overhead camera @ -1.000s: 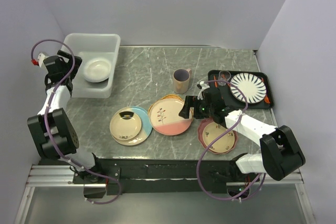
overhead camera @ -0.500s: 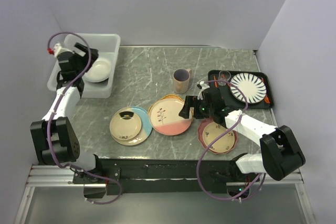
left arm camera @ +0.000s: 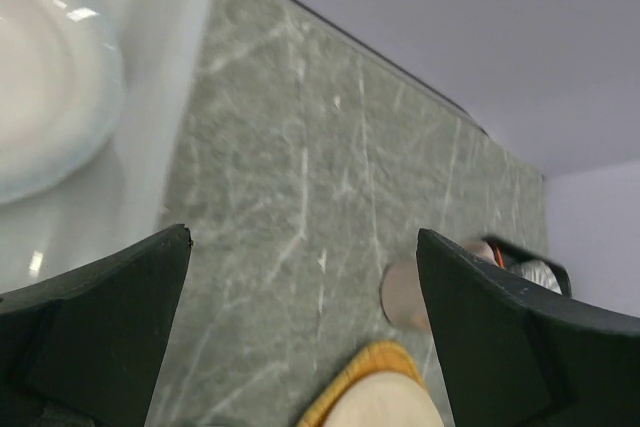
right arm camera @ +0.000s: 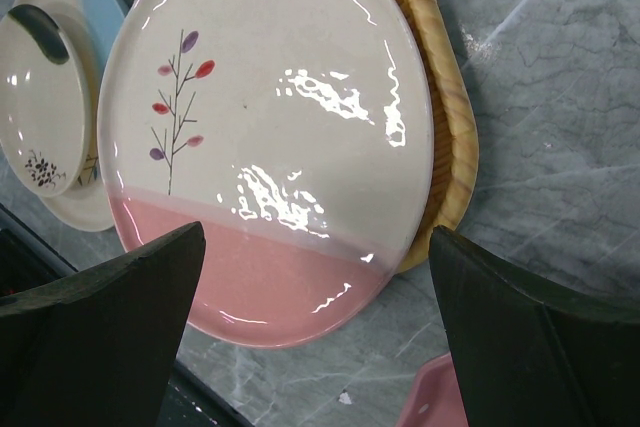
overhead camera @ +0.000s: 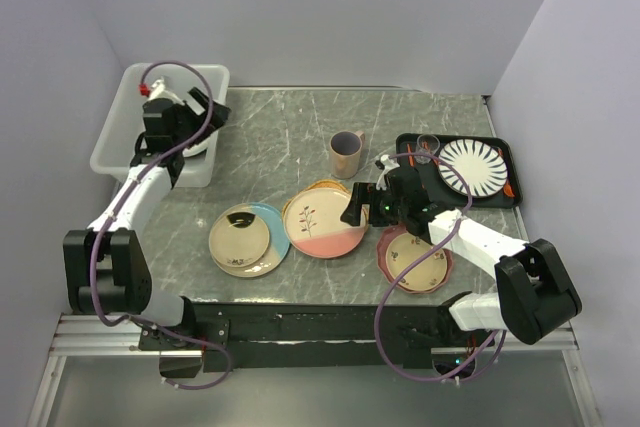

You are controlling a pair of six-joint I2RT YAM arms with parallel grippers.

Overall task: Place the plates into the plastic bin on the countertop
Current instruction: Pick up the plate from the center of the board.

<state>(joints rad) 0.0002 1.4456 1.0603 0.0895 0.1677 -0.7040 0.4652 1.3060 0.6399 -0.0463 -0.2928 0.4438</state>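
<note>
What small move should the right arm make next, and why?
Probably lower the right gripper onto the rim of the cream-and-pink plate and close on it. Its jaws stand open and empty right above that plate, which lies on top of a wood-look plate, so it looks free to lift. A white plate already lies in the plastic bin.

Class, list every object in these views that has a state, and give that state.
Translucent white plastic bin: holds one white plate.
Left gripper: open, empty.
Right gripper: open, empty, over the cream-and-pink round plate.
Cream-and-pink round plate: lying flat on a wood-grain plate.
Beige mug: upright.
</note>
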